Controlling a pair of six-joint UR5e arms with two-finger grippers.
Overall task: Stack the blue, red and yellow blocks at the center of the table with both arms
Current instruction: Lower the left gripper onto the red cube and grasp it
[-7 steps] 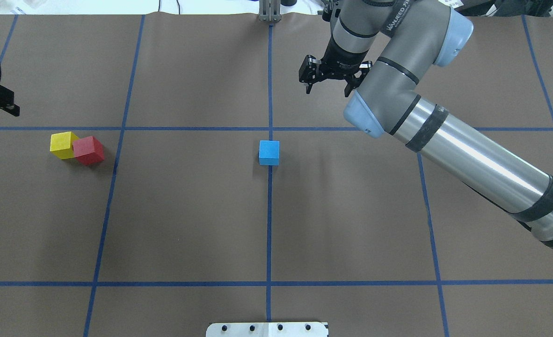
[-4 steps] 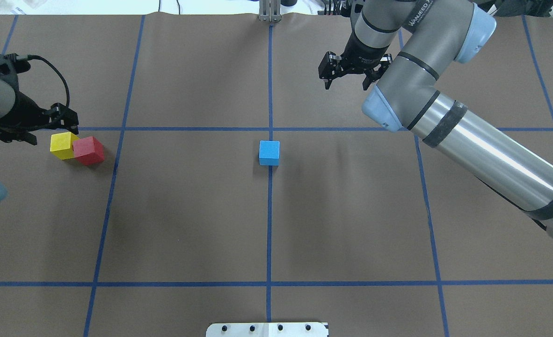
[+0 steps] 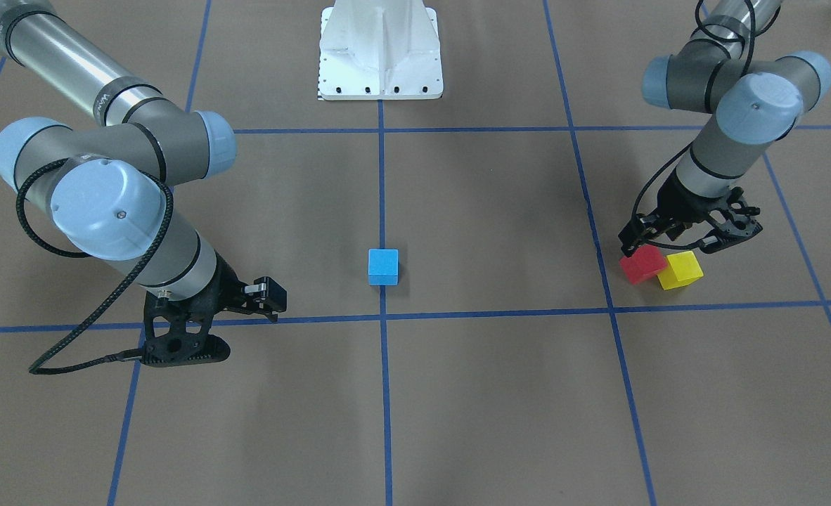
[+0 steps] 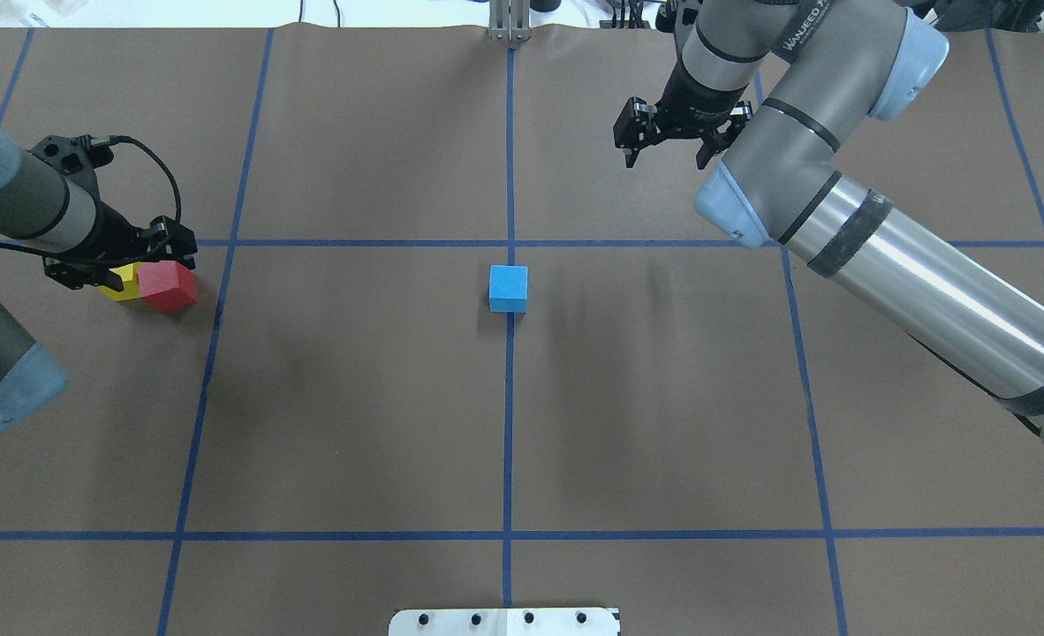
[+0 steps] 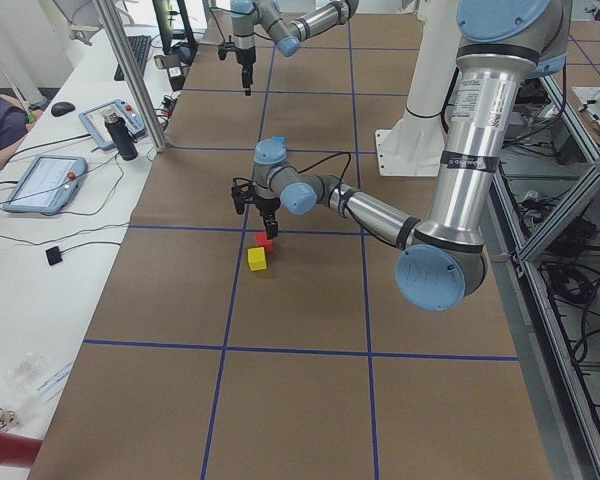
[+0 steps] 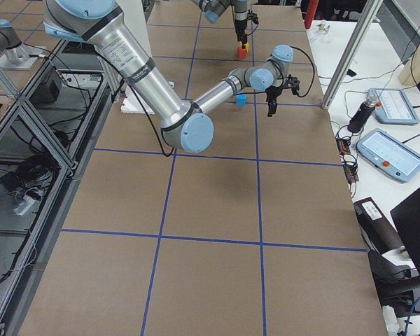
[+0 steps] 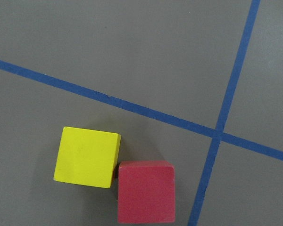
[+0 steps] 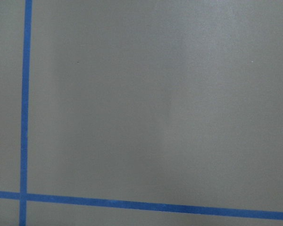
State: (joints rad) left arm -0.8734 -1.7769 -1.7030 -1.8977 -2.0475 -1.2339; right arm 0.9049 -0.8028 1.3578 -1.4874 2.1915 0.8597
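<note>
A blue block (image 4: 508,289) sits alone at the table's centre, on the middle tape line; it also shows in the front view (image 3: 383,266). A red block (image 4: 169,284) and a yellow block (image 4: 121,291) touch each other at the far left; both show in the left wrist view, red (image 7: 145,191) and yellow (image 7: 87,157). My left gripper (image 4: 124,263) is open and hovers just above this pair (image 3: 672,244), partly hiding the yellow block from overhead. My right gripper (image 4: 664,160) is open and empty, above the table to the back right of the blue block.
Blue tape lines (image 4: 508,424) divide the brown table into a grid. The white robot base plate (image 3: 380,49) stands at the near middle edge. A side desk with tablets (image 5: 42,180) runs along the far edge.
My left arm has come in from the left edge and now hangs over the yellow and red blocks. My right gripper has drawn back and to the right, away from the blue block.
</note>
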